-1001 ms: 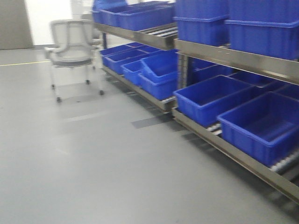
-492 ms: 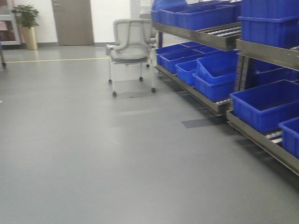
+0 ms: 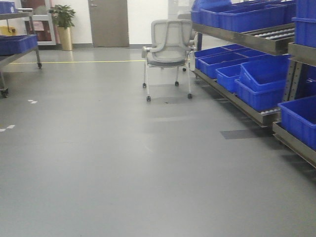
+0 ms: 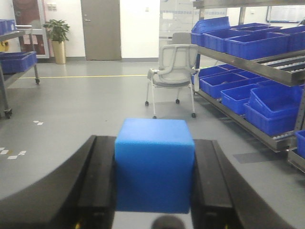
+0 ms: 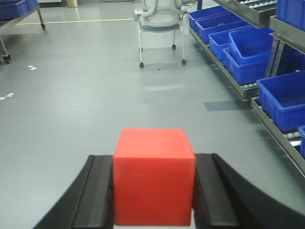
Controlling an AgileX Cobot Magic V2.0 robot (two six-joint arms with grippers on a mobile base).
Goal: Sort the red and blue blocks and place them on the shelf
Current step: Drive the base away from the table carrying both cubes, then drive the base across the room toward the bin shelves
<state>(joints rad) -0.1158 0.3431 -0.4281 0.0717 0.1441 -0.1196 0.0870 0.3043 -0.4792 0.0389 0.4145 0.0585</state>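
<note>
Blue block (image 4: 155,164), red block (image 5: 153,176) — seemingly clamped.

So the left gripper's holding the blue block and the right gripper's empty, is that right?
Not quite. The left gripper does hold the blue block, but the right gripper is not empty: the right wrist view shows it shut on the red block.

The blue block (image 4: 155,164) and the red block (image 5: 154,176) look matt and smooth. The shelf (image 3: 237,37) is brushed steel, its bins (image 3: 256,84) glossy plastic. The floor (image 3: 123,163) has a dull sheen.
</note>
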